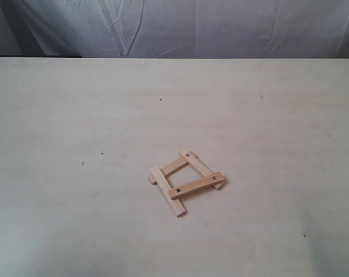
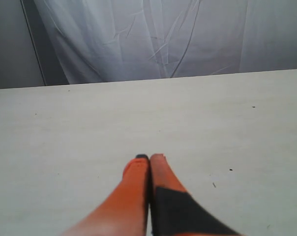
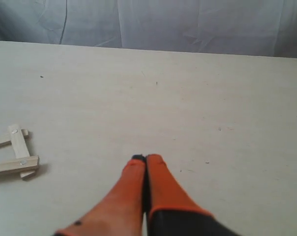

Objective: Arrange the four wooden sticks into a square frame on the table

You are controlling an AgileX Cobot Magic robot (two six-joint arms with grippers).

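Exterior view: the square frame point(image 1: 186, 180) of four wooden sticks lies close to the middle of the desk point(image 1: 76, 115), a little to the near side, with no tool beside it.
Both the left tool point(image 2: 149, 158) and the right tool point(image 3: 146, 158) are clenched on nothing. The flat, light tan strips overlap at the corners, and their ends overhang unevenly. The desk looks smooth, so I judge that any squaring needs only soft pushes at the ends.

My right gripper point(image 3: 145, 159) looks smooth, matt plastic. The sticks point(image 1: 195, 184) are bare wood; the table point(image 1: 76, 144) faintly grained.
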